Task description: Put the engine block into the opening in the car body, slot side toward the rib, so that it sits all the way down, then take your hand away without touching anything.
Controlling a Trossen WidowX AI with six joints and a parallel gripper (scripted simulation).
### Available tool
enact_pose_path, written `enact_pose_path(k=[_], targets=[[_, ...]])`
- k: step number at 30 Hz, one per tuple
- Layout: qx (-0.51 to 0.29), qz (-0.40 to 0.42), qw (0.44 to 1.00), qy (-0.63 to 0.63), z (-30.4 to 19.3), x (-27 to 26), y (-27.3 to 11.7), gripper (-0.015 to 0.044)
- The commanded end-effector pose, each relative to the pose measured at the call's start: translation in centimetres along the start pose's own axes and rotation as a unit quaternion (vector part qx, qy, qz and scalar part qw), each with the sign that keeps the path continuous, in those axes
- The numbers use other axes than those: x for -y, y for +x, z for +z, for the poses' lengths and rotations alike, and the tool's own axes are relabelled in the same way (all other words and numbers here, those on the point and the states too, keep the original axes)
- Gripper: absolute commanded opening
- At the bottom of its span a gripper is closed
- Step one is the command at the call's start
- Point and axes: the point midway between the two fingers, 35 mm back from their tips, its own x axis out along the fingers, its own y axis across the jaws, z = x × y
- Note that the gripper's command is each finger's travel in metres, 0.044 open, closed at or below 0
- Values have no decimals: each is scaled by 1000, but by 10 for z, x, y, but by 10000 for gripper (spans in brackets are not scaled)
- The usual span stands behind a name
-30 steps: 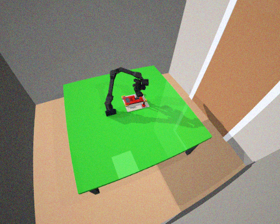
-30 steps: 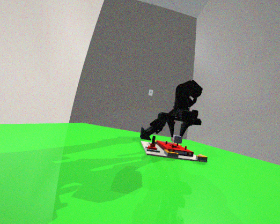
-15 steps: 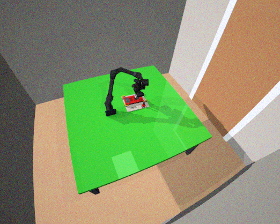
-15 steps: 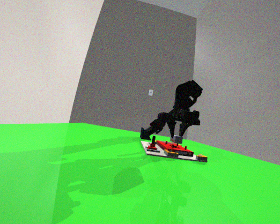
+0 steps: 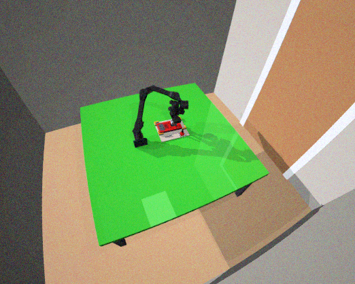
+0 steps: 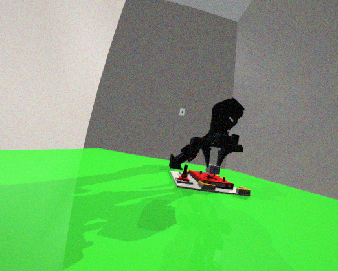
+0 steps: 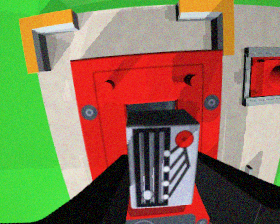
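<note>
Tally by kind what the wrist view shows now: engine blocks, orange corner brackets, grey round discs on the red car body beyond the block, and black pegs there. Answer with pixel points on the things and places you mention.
Engine block (image 6: 214, 169) (image 7: 163, 167): 1
Orange corner brackets (image 7: 29, 45) (image 7: 229, 30): 2
Grey round discs (image 7: 89, 112) (image 7: 211, 102): 2
Black pegs (image 7: 110, 84) (image 7: 190, 79): 2
Total: 7
</note>
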Motion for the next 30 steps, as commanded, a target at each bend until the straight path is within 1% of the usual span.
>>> enact_pose_path(k=[1,4,15,30], targets=[[2,1,999,-34,0,-1,0,160],[2,1,998,-55,0,-1,1,160],[2,1,1000,-21,0,-1,4,160],[2,1,1000,-28,0,-1,8,160]])
